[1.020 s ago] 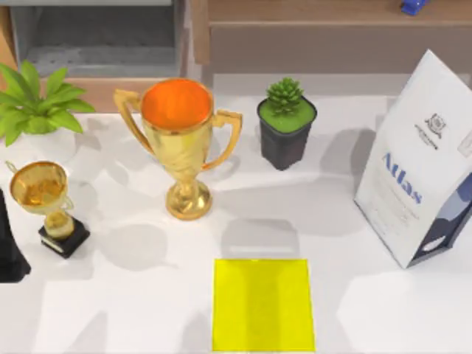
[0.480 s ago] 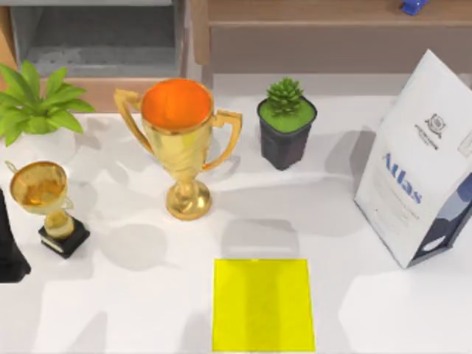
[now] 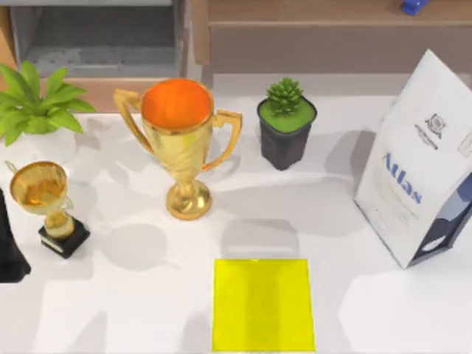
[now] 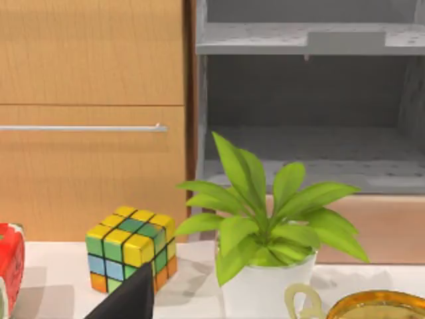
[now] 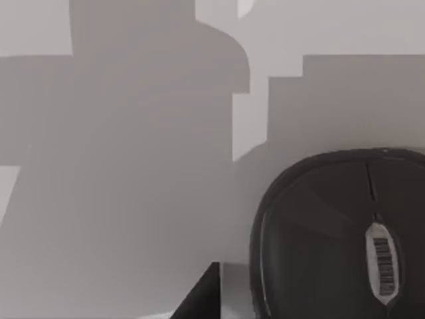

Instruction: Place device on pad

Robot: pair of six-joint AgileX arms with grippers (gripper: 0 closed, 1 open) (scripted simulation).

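Presently, on the surface (image 3: 147, 310), as I find it:

1. Mouse (image 5: 342, 232): the device, dark, low and domed, with a scroll wheel. It lies flat on the bare surface just beside my right hand (image 5: 199, 299), untouched and not yet lifted.
2. Right hand: low over the surface next to the mouse. Whether it is spread or pressed together I cannot tell.
3. Pad (image 3: 263, 304): yellow, flat, square, nothing on it. It is apart from the mouse; how far from my right hand I cannot tell.
4. Left hand (image 4: 129, 299): idle near a cube (image 4: 131, 247) and a plant (image 4: 265, 239). Whether it is spread or pressed together I cannot tell.
5. Standing goods beyond the pad: large trophy (image 3: 181, 144), small trophy (image 3: 46, 199), succulent (image 3: 286, 129), and a tall bag (image 3: 420, 162) at the right.

Stage, by my judgement: approach to the grasp, with carry and placement yet to come.

Hazards noted:
- The mouse's shell is rounded and likely smooth. A pinch set too high on the dome could squeeze it out sideways.
- A descent that lands on the mouse rather than astride it would shove it along the surface.
- The bag is tall and probably light. A low carry past it could brush and topple it.
- The pad is thin, so a dragging release could rumple or shift it.
- An off-centre release would leave the mouse hanging over the pad's edge.
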